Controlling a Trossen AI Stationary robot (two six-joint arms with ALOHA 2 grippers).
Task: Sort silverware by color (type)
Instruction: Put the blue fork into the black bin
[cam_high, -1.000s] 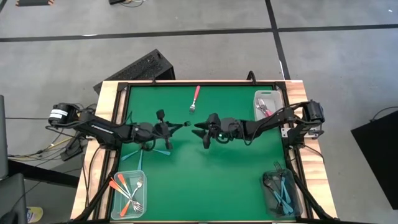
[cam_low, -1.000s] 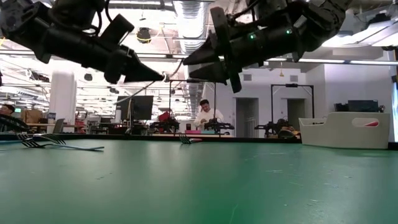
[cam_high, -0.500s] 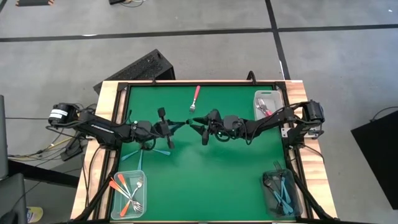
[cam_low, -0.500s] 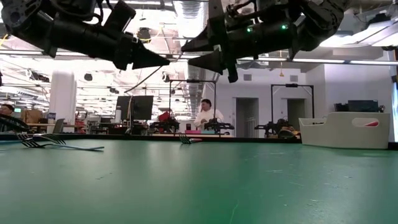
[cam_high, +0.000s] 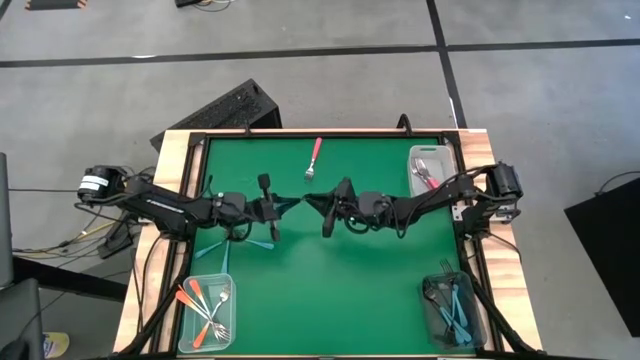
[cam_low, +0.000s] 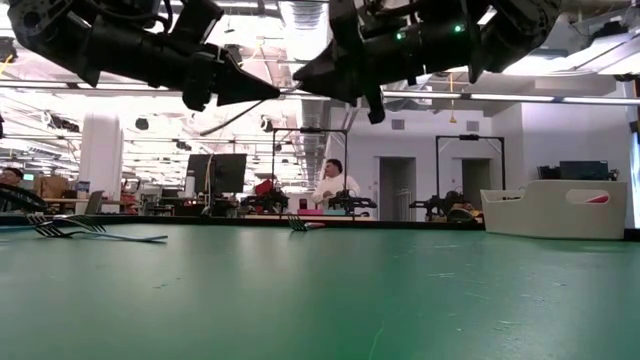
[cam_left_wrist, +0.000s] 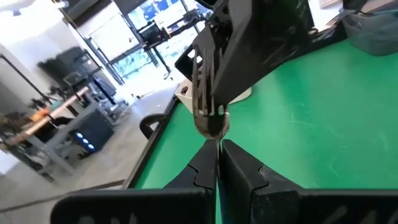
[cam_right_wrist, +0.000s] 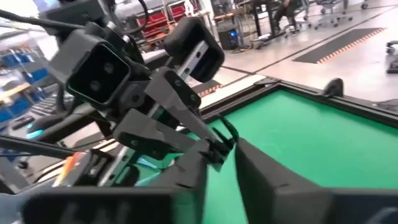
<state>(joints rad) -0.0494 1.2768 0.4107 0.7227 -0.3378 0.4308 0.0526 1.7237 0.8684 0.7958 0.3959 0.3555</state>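
Hovering above the middle of the green table (cam_high: 300, 290), your two grippers meet tip to tip: the left gripper (cam_high: 290, 201) reaches in from the left and the right gripper (cam_high: 313, 200) from the right, both well clear of the surface in the low view. Your left fingers (cam_left_wrist: 239, 171) are closed on a fork (cam_left_wrist: 209, 106) by its slim handle, with the metal tines toward the right gripper. The right fingers (cam_right_wrist: 261, 177) stand slightly parted around the tine end of that fork, but you cannot tell from these views whether they touch it. The rest of the silverware lies sorted or waiting: a pink-red fork (cam_high: 314, 159) alone on the table near the far edge, light blue forks (cam_high: 262, 241) on the table beneath your left arm, orange forks (cam_high: 196, 302) in the clear bin (cam_high: 186, 338) at the near left corner, blue ones (cam_high: 458, 305) in the bin (cam_high: 428, 330) at the near right, and pink-red ones (cam_high: 428, 178) in the bin (cam_high: 416, 158) at the far right.
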